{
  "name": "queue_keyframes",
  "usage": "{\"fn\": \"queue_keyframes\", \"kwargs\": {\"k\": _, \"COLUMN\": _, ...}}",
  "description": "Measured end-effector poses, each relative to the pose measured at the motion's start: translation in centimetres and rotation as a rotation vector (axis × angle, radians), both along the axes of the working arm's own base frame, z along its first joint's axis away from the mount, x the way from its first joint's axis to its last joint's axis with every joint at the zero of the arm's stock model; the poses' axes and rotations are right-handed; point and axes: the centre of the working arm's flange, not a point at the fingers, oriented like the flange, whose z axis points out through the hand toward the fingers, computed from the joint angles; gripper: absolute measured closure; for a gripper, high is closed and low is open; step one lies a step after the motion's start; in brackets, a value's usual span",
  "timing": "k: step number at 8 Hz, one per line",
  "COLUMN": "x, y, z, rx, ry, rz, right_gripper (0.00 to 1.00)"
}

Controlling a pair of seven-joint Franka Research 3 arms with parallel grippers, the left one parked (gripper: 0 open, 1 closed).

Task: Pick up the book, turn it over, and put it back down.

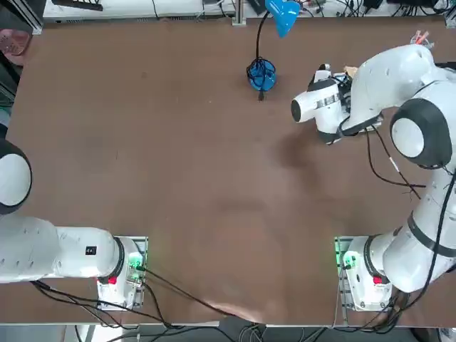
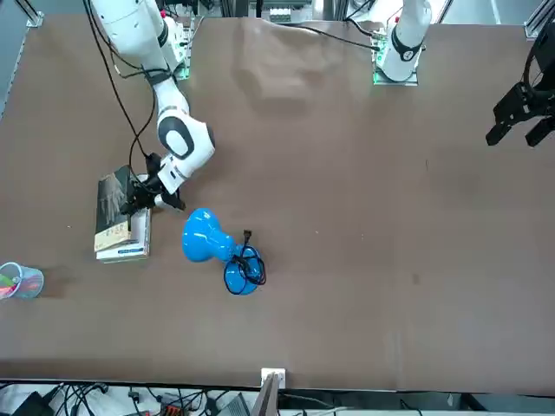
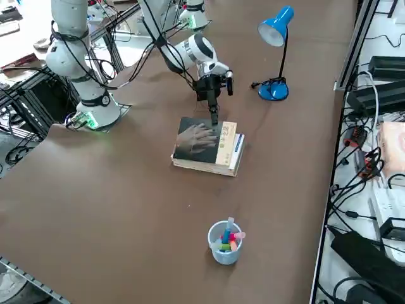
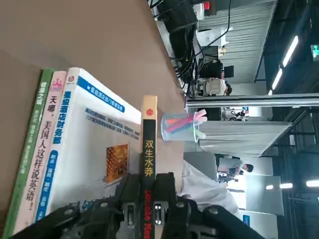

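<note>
White book (image 4: 92,144) beneath the small book (image 3: 197,144) gripped in right fingers (image 4: 164,191); marker cup (image 3: 224,254) nearby.

Seen in the right side view, the right pincer (image 3: 214,119) blocks the 12 o'clock side of the book (image 3: 201,142), closed on it, with the right arm (image 3: 190,54) coming in from 11. Books below (image 3: 237,155) shut off the underside. A hand could pass over the table (image 3: 126,209) from 7 to 9 o'clock. At 6 stands the cup (image 3: 224,253); near 1, the blue lamp (image 3: 273,92), with room between it and the books.
</note>
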Motion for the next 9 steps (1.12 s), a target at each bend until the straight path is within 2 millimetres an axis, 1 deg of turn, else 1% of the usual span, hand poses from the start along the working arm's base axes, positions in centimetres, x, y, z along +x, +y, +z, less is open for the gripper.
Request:
{"fn": "queue_keyframes", "kwargs": {"k": 1, "x": 0.1, "y": 0.0, "z": -0.3, "rx": -0.002, "ry": -0.001, "rz": 0.001, "right_gripper": 0.9}}
{"fn": "queue_keyframes", "kwargs": {"k": 4, "x": 0.3, "y": 0.2, "z": -0.3, "rx": 0.003, "ry": -0.022, "rz": 0.008, "right_gripper": 0.9}}
{"fn": "queue_keyframes", "kwargs": {"k": 7, "x": 0.0, "y": 0.0, "z": -1.6, "rx": -0.008, "ry": -0.018, "rz": 0.018, "right_gripper": 0.9}}
{"fn": "queue_keyframes", "kwargs": {"k": 9, "x": -0.1, "y": 0.0, "z": -2.0, "rx": -0.005, "ry": -0.027, "rz": 0.015, "right_gripper": 0.89}}
